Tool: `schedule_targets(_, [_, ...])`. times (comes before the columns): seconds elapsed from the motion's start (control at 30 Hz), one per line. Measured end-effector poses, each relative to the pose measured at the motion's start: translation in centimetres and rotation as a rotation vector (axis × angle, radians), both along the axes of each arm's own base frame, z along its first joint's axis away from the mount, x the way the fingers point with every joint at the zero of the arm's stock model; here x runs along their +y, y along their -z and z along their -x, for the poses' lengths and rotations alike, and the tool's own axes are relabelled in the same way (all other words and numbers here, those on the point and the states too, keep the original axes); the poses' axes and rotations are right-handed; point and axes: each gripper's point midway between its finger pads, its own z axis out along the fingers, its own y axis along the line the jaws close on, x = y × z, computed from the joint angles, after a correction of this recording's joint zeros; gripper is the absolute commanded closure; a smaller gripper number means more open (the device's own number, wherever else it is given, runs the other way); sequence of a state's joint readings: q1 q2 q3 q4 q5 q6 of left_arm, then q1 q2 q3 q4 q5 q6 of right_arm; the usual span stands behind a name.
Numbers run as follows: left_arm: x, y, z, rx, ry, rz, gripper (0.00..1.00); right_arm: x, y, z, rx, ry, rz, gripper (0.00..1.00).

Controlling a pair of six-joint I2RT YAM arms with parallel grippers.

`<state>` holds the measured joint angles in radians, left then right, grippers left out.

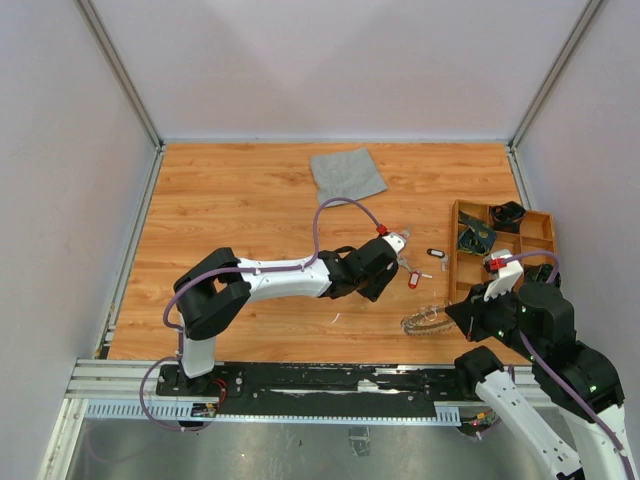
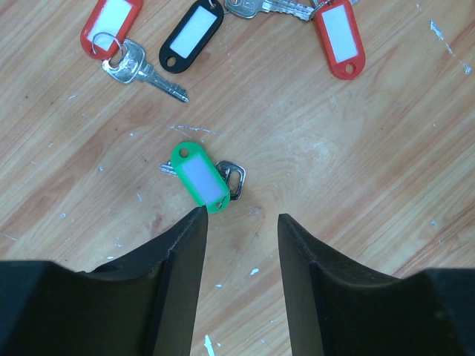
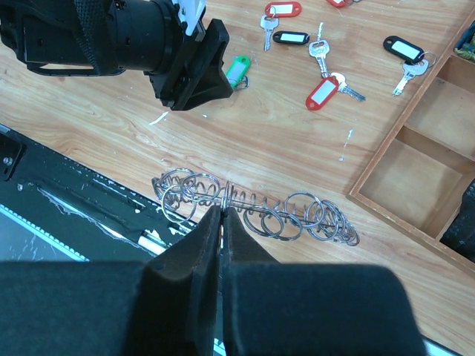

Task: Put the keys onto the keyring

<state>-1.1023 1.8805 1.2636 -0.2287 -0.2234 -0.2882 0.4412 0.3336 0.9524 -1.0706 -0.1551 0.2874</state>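
Left gripper point(image 2: 241, 220) sits low over the wood-grain tabletop point(image 1: 230, 200), pincer at a medium gap w/ nothing btwn the fingers. Its left fingertip point(image 2: 194, 222) is right at the end of the green-tagged silver key point(image 2: 199, 174); can't tell if it's touching. That key lies flat by itself, w/ a strip of bare wood btwn it and the other keys further out: a red-tagged key point(image 2: 111, 30), a black oblong tag point(image 2: 191, 33) and a second red tag point(image 2: 340, 37).

The keyring point(image 3: 256, 211), a silvery string of linked metal loops, hangs in the air above the table's near edge, just beside the black base rail point(image 3: 74, 200) and well apart from the keys. Right gripper point(image 3: 222, 211) is pinched tight on one loop around the middle.

The wooden divided tray point(image 3: 393, 141) is furthest right, its corner near the keyring's right end. Another black-tagged key point(image 3: 404, 50) lies just beside its wall. A grey square cloth point(image 1: 347, 173) lies near the far edge.
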Motion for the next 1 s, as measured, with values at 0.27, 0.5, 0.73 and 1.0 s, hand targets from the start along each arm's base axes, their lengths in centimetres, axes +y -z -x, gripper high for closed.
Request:
schedule_targets(0.27, [0.3,0.8,-0.3,0.004,0.011,-0.021,0.55,0.1,0.1,0.0,0.003,-0.003,-0.001,0.97])
schedule_targets(0.5, [0.6,1.7,-0.7,0.014,0.01,-0.041,0.61,0.2,0.5,0.1,0.015,-0.011,0.0,0.97])
schedule_targets(0.73, [0.7,2.3,-0.6,0.025,0.016,-0.05,0.65,0.3,0.4,0.1,0.015,-0.017,-0.004,0.97])
schedule_targets(1.0, [0.8,3.2,-0.5,0.038,0.023,-0.065,0.77,0.3,0.4,0.1,0.015,-0.019,-0.004,0.97])
